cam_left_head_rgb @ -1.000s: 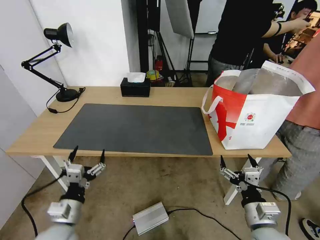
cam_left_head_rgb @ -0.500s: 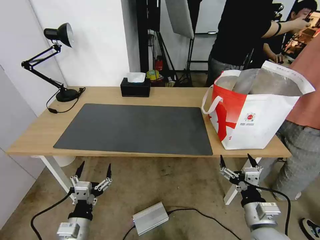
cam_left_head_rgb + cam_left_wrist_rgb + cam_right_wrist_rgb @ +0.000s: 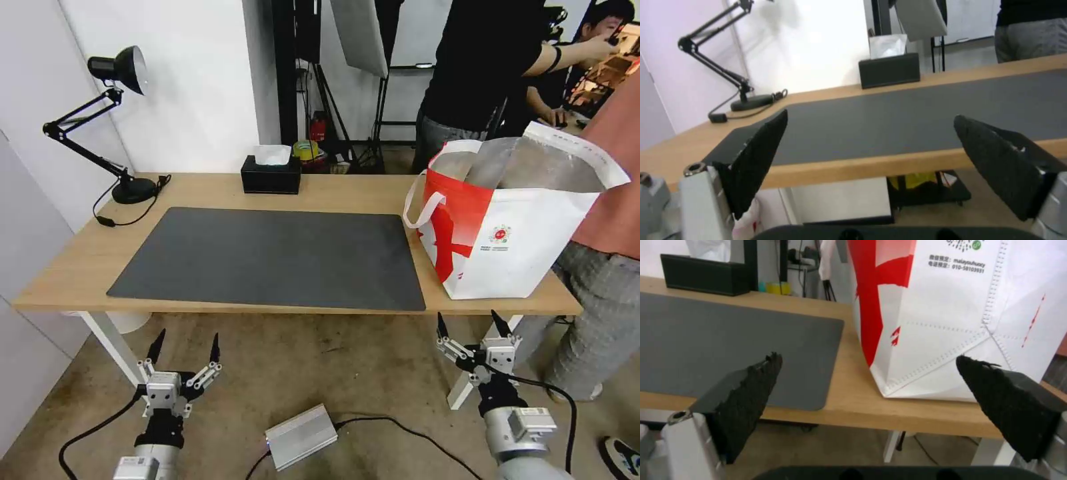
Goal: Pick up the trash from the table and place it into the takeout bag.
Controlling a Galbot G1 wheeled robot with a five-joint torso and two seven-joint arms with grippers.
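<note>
Takeout bag upright at right end of worktop, just beside dark grey mat. Bag: red-and-white fabric, crinkled silver foil lining, white strap handles, stitched seams. Small round logo on white side; below it a line of characters too small to read and phone number "010-58103931". Mat flat, matte, rounded corners. Black tissue box at far edge; black desk lamp at left end. Left gripper short of front edge, fingers spread wide, empty. Right gripper in front of bag, fingers spread wide, empty.
</note>
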